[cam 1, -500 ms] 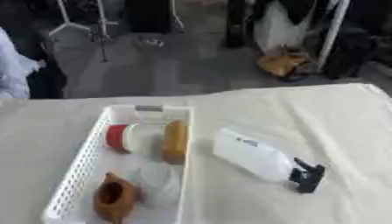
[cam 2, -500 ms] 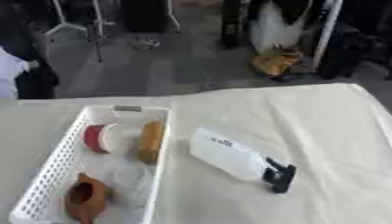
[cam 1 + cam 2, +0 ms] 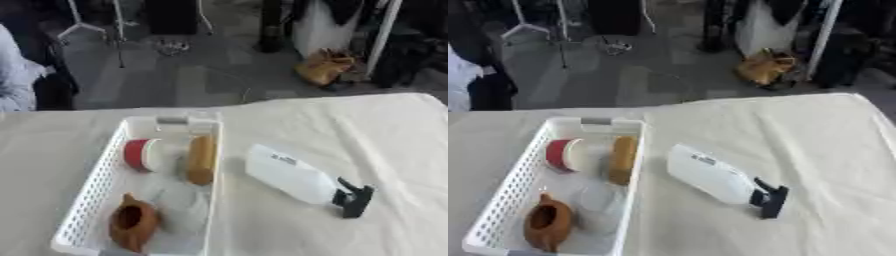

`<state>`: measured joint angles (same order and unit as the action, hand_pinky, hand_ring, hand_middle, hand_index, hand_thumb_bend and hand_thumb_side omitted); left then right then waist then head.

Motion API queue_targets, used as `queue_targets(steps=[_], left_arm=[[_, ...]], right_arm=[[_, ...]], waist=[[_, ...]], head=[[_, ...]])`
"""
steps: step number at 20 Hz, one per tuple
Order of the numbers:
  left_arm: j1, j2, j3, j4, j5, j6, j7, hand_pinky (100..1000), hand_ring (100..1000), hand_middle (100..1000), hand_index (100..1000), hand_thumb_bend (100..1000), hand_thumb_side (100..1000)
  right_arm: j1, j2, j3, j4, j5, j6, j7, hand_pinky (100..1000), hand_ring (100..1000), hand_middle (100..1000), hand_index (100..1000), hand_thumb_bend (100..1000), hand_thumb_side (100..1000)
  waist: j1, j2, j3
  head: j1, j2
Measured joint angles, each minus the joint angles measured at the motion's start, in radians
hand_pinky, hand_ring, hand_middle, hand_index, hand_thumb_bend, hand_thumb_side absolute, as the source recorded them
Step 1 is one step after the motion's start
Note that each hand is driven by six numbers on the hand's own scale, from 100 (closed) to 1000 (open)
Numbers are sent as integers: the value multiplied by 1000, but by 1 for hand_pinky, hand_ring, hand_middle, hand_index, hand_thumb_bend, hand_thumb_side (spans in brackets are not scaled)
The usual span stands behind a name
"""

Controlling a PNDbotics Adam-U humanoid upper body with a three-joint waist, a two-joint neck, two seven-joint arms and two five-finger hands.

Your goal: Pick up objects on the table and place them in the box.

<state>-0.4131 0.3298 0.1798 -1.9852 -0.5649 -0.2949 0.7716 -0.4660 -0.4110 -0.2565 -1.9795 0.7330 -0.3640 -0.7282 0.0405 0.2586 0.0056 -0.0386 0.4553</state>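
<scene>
Spray bottle [image 3: 293, 175] lying beside basket [image 3: 93, 195]; hands unseen.

White basket [image 3: 96, 185], brown pot [image 3: 131, 227], white bottle [image 3: 289, 175] with black sprayer [image 3: 352, 197], cream tablecloth [image 3: 367, 130].

Neither robot hand is seen in the left eye view or the right eye view. No arm, wrist or finger is shown entering from either side or from an upper corner, so nothing can be told of pose or grip.
</scene>
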Motion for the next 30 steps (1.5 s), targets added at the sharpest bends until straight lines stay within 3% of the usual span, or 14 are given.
queue_targets(steps=[13,16,21,24,27,30], left_arm=[[0,0,0,0,0,0,1,933,930,905,964,100,1000],[0,0,0,0,0,0,1,933,931,905,964,100,1000],[0,0,-1,0,0,-1,0,933,931,905,964,100,1000],[0,0,-2,0,0,-2,-2,933,931,905,964,100,1000],[0,0,-3,0,3,-3,-5,933,931,905,963,100,1000],[1,0,-8,0,6,-4,-10,933,931,904,963,100,1000]], right_arm=[[-15,-5,7,0,0,10,13,801,891,839,915,100,1000],[-50,-38,32,0,0,58,73,805,902,854,940,100,1000],[-177,-135,128,0,-9,257,378,804,904,856,952,100,1000],[-251,-180,194,12,-26,341,584,815,915,861,950,100,1000],[-347,-208,273,97,-40,366,779,834,929,869,957,100,1000],[-434,-219,341,202,-43,346,934,851,939,878,968,100,1000]], waist=[[-2,-1,1],[-7,-5,1],[-21,-14,2],[-27,-19,8],[-33,-23,15],[-35,-24,17]], head=[[0,0],[0,0],[-5,7],[-10,9],[-14,12],[-18,16]])
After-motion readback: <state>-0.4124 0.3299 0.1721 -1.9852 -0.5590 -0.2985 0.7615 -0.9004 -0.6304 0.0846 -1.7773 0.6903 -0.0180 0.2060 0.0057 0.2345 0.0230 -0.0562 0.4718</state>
